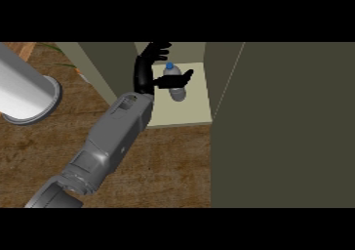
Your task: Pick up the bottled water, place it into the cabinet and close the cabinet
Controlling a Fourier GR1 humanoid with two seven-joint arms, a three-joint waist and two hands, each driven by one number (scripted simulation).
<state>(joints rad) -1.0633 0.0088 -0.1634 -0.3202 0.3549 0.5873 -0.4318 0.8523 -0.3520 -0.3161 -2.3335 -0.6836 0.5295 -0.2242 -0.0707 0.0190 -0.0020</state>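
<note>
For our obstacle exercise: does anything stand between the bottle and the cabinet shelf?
Nothing visible does. The bottle is already over the pale shelf inside the cabinet, beside the hand; the door stands open at right.

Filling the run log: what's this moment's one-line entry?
left hand: open beside bottled water | bottle: inside cabinet | door: open

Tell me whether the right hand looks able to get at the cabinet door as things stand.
Can't tell: the right hand is out of view; the left hand is inside the cabinet beside the bottled water, and the open cabinet door stands just to its right, nothing between.
</note>
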